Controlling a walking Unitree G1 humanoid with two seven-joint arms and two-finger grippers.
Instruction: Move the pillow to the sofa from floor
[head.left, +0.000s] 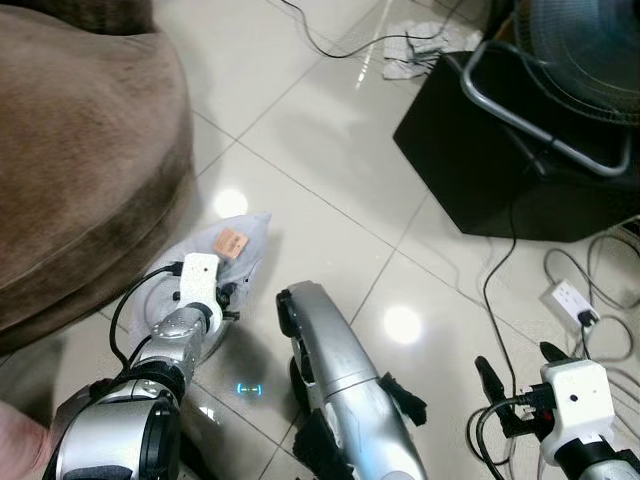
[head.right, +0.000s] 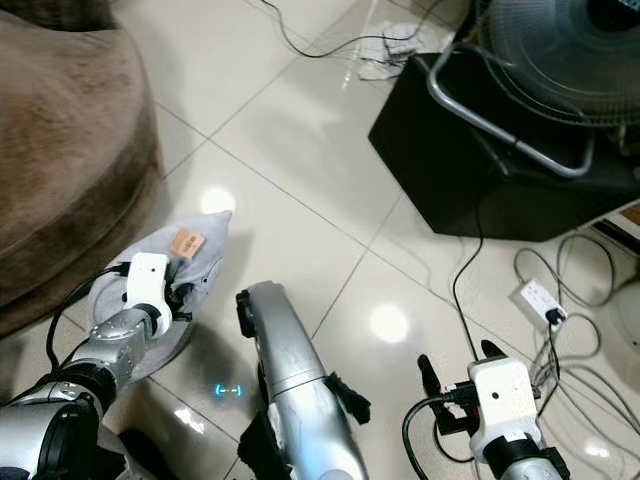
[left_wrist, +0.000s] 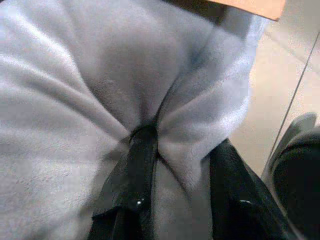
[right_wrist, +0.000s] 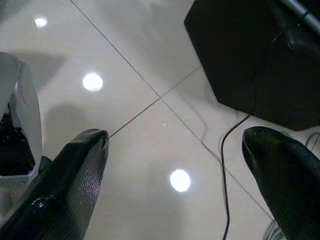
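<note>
Your pillow (head.left: 235, 250) lies on the glossy cream tile floor (head.left: 330, 150) at lower left of the head view, just beside the rounded edge of the brown, plush sofa (head.left: 80, 150) that takes up the upper left. It is a soft, pale grey-lavender velvety thing with a pointed corner and a small orange tag (head.left: 230, 241) near that corner; much of it is hidden under your left arm. Your left gripper (left_wrist: 172, 185) is closed on the pillow: in the wrist view you can see the fleece bunched into deep folds between the two black fingers (left_wrist: 137, 170), with the fingertips buried in the fabric. Your right gripper (right_wrist: 180, 175) hovers above the floor at lower right, its textured black fingers spread wide apart with nothing between them. At upper right stands a matte black box (head.left: 500, 150) with a fan (head.left: 580, 60) and its curved metal tube partly cut off by the frame edge. Thin black cables (head.left: 500, 270) trail over the tiles to a white power strip (head.left: 570, 300). A crumpled white cloth (head.left: 425, 45) lies near the top, hard to make out.
</note>
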